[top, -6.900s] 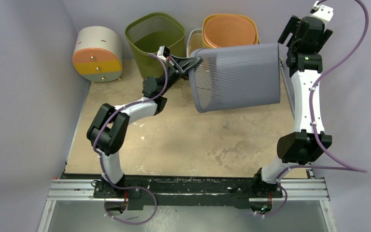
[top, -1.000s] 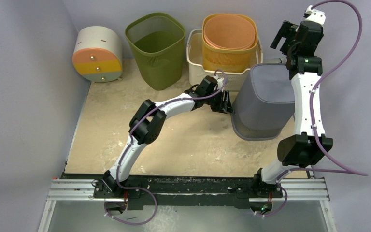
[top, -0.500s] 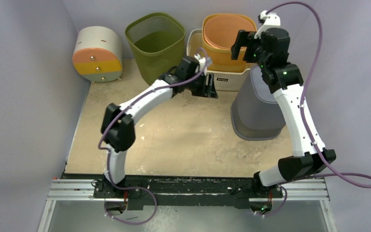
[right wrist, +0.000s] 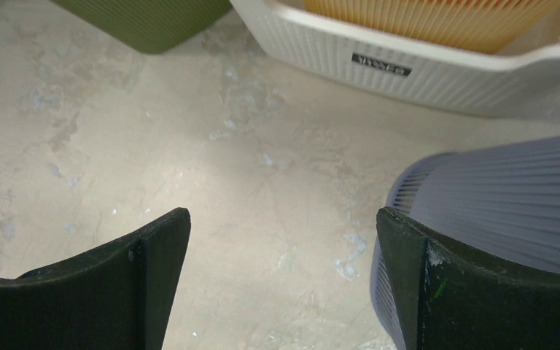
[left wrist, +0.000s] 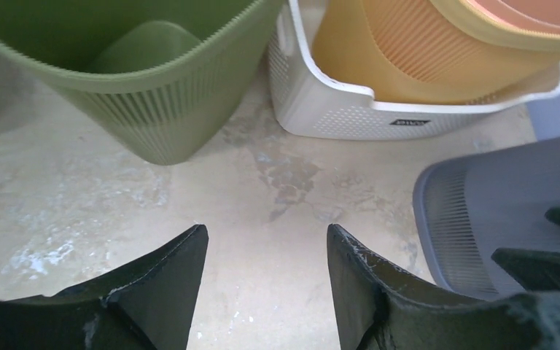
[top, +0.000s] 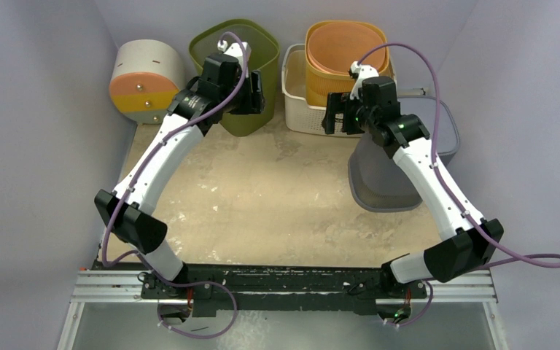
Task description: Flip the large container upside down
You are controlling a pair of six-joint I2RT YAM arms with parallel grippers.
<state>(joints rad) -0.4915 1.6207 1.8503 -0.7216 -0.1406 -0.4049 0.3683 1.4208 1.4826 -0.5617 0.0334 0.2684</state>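
Near the right edge of the tan table, the large grey ribbed plastic bin seems to stand mouth-down, so we should lift the part-open, empty left gripper and wide-open, empty right gripper clear without brushing its wall.

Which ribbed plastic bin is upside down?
The grey ribbed plastic bin, rim down on the table; the green ribbed bin and the orange ribbed bin stand mouth up.
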